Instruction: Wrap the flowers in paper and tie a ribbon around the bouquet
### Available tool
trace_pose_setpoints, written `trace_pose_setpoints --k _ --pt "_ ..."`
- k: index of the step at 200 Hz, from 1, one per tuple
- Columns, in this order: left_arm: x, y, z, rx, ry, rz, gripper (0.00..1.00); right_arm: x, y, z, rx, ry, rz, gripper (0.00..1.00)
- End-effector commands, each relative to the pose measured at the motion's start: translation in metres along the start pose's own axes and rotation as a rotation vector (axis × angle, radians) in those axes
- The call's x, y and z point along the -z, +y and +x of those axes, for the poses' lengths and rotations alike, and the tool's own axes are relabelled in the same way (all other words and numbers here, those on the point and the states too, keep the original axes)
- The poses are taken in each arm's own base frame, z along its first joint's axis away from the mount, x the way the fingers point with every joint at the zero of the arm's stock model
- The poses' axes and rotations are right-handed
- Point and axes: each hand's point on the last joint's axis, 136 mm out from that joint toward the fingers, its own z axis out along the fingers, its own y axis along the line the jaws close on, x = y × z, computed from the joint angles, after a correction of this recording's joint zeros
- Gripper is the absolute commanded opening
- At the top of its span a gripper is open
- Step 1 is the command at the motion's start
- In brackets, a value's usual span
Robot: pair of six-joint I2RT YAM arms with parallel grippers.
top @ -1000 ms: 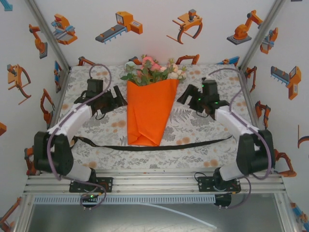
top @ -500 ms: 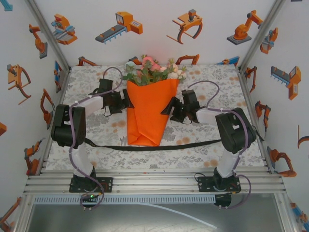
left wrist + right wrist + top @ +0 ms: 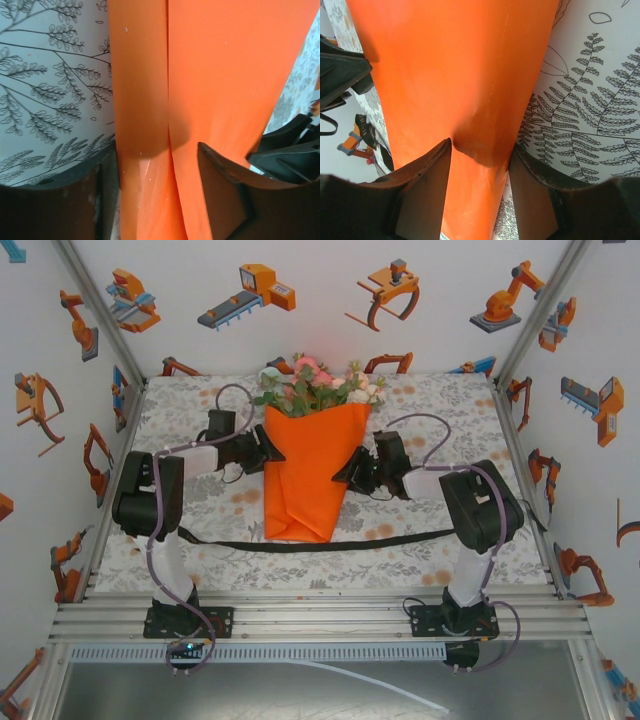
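Observation:
The bouquet lies in the middle of the table as a bright orange paper (image 3: 305, 475) cone, point toward me. The flowers (image 3: 320, 388), pink and cream with green leaves, stick out of its far end. My left gripper (image 3: 265, 452) is at the cone's left edge. In its wrist view the jaws (image 3: 157, 150) are closing around a folded layer of the paper (image 3: 145, 100). My right gripper (image 3: 350, 468) meets the right edge, and its jaws (image 3: 480, 145) are still part open around the paper (image 3: 460, 65). The black ribbon (image 3: 400, 539) lies flat across the table, passing under the cone's tip.
A grey leaf-print tablecloth (image 3: 440, 410) covers the table. Enclosure walls with robot stickers stand left, right and behind. An aluminium rail (image 3: 320, 620) with the arm bases runs along the near edge. Purple-grey cables (image 3: 235, 392) loop above both wrists.
Both arms have swung inward from the sides to the cone's edges. Both pairs of jaws have narrowed onto the paper. The bouquet and ribbon have stayed in place.

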Motion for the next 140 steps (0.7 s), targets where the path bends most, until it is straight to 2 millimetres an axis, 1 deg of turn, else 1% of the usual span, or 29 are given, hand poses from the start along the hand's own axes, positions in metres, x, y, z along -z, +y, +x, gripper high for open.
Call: trace_pose_setpoints --k 1,19,33,43,57,74,91,97,112,140 --pt "-0.008 0.005 0.016 0.053 0.036 0.009 0.45 -0.005 -0.004 0.01 -0.014 0.024 -0.008 0.45" --pt "-0.004 0.001 0.014 0.064 0.02 0.02 0.29 -0.003 0.002 0.009 -0.01 0.026 -0.023 0.42" --pt "0.0 -0.01 0.011 0.068 0.0 0.067 0.17 0.002 0.009 0.006 0.0 0.022 -0.035 0.37" --pt "0.004 -0.019 0.007 0.076 -0.009 0.102 0.1 0.007 0.018 0.002 0.01 0.013 -0.05 0.31" --pt "0.011 -0.031 0.002 0.086 -0.021 0.143 0.02 0.015 0.031 -0.003 0.029 0.006 -0.063 0.23" --pt "0.021 -0.042 -0.001 0.084 -0.037 0.163 0.0 0.026 0.041 -0.006 0.044 -0.001 -0.062 0.18" --pt "0.031 -0.051 0.006 0.081 -0.042 0.172 0.0 0.035 0.044 -0.004 0.053 -0.002 -0.054 0.15" --pt "0.034 -0.055 0.01 0.076 -0.038 0.176 0.0 0.038 0.043 -0.002 0.052 0.002 -0.05 0.15" --pt "0.041 -0.056 0.023 0.07 -0.037 0.163 0.0 0.044 0.037 0.008 0.046 0.017 -0.034 0.14" --pt "0.05 -0.046 0.048 0.075 -0.024 0.112 0.0 0.051 0.02 0.027 0.033 0.04 0.002 0.13"
